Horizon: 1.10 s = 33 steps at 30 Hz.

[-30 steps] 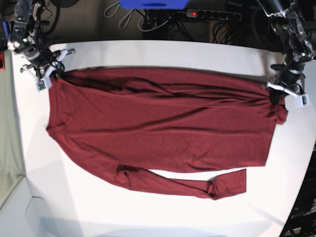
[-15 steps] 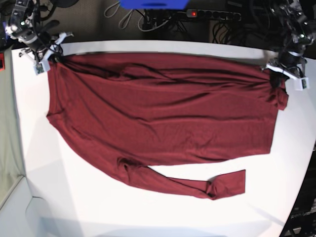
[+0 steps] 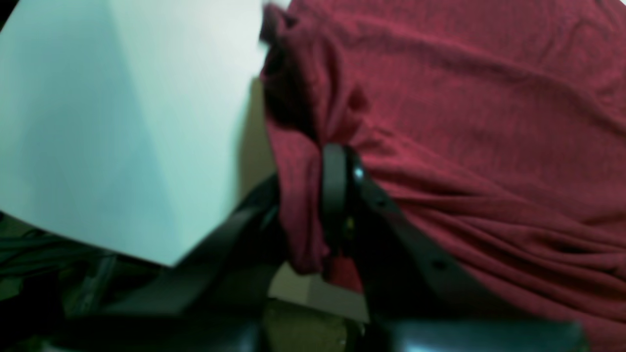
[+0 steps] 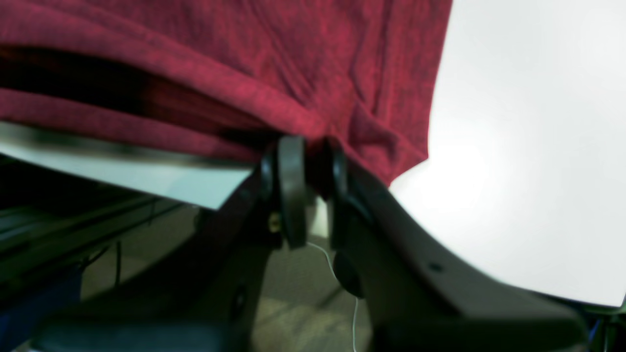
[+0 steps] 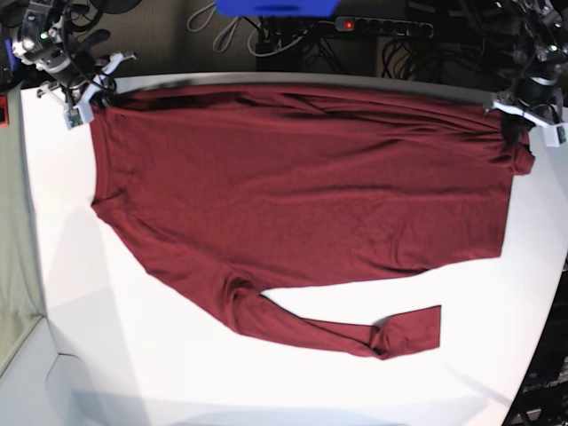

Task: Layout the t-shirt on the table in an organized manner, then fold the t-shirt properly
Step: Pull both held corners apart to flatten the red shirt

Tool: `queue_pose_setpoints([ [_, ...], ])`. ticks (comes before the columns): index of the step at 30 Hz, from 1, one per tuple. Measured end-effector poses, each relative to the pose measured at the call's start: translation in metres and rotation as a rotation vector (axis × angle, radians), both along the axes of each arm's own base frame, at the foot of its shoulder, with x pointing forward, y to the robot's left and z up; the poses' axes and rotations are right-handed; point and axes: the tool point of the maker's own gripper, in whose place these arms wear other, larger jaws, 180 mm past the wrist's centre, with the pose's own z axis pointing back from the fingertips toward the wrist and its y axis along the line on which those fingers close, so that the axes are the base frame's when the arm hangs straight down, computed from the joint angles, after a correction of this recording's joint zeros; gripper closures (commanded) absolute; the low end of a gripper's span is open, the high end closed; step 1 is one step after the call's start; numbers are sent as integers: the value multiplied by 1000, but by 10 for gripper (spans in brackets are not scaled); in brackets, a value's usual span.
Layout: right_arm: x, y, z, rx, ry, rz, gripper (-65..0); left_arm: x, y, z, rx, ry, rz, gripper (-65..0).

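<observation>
Stretching across the far half of the white bench (image 5: 293, 373), the maroon t-shirt (image 5: 302, 195) lies spread flat, its far edge running along the bench's far rim from one gripper to the other. In the base view the right gripper (image 5: 86, 99) sits at the far left corner of the bench, pinching the garment's far left corner; the left gripper (image 5: 522, 120) sits at the far right edge, pinching the far right corner, where a small bunch of cloth hangs just beside it. One long sleeve (image 5: 355, 330) trails out from the near left part of the body and runs rightward across the near part of the bench, its cuff folded (a little kink shows just before the end), apart from the hem above it.

The left wrist view shows its dark fingers (image 3: 337, 195) pressed together on a fold of maroon cloth, the rest of the shirt spreading away to the right and bare bench to the left. The right wrist view shows the other pair of fingers (image 4: 292, 186) likewise clamped on a gathered edge of fabric, which stops short of the bench's rim, with white bench surface to the right.
</observation>
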Motion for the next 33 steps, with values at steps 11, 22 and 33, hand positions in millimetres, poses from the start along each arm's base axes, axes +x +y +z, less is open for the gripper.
queue_pose_setpoints([
  [11, 0, 1, -1, 1, 3, 2, -63, 1, 0, -2, 1, 4, 0, -5],
  [22, -6, 2, 0, -9, 15, 11, -296, -5, 0, -13, -18, 106, -9, -258],
  [33, 2, 5, 30, -50, -57, 40, -298, -11, 24, -2, -3, 83, 73, -373],
])
